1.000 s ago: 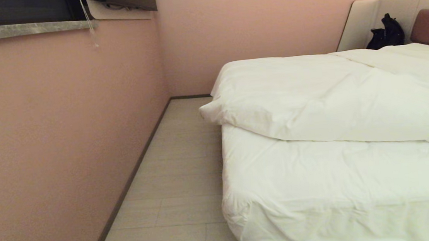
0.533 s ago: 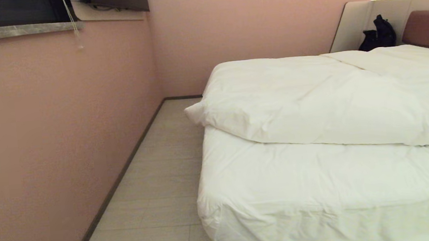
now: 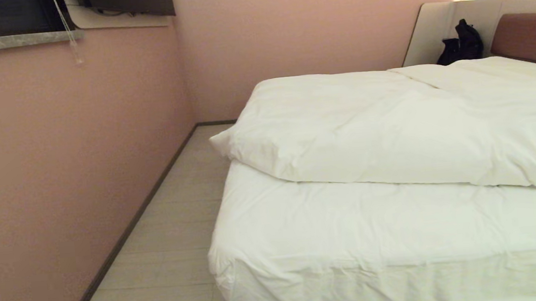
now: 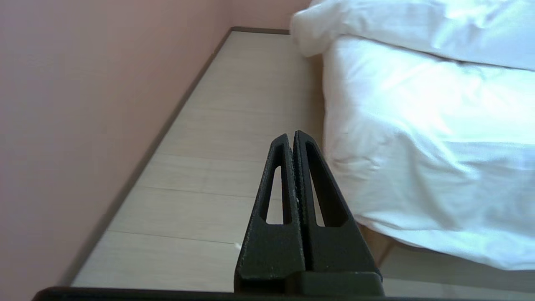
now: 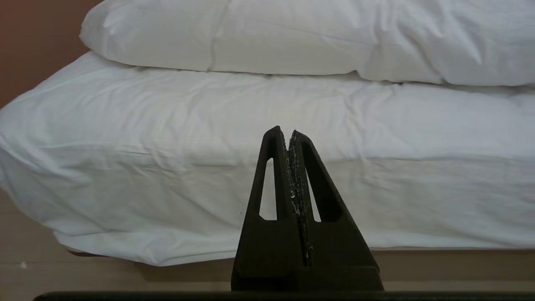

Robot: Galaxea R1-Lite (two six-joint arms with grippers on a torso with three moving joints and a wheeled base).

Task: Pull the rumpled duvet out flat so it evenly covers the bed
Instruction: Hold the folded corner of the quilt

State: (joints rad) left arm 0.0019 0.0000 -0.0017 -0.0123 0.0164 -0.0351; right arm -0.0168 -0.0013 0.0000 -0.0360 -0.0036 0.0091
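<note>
The bed (image 3: 305, 244) fills the right half of my head view, a low wide bed with its white sheet stretched over the mattress and a reddish-brown padded headboard (image 3: 532, 37) at the far end. On top lies the duvet (image 3: 382, 130), thick and puffy with soft wrinkles, but it is bunched toward the headboard, so the whole near part of the mattress is bare; its rounded corner hangs a little over the bed's left edge, above the pale tiled floor (image 3: 161, 257). Beside the floor runs a smooth pink wall (image 3: 55, 164), and a small black bag (image 3: 460, 44) sits near the headboard. My left gripper (image 4: 292, 136) is pressed together and holds nothing, pointing along the floor just beside the corner of the bed. My right gripper (image 5: 286, 133) is also pressed together and empty, facing the side of the mattress. I think the danger is that I pinch the thin sheet together with the duvet, because both are white and soft. Also, pulling one corner only may drag the duvet crooked.
</note>
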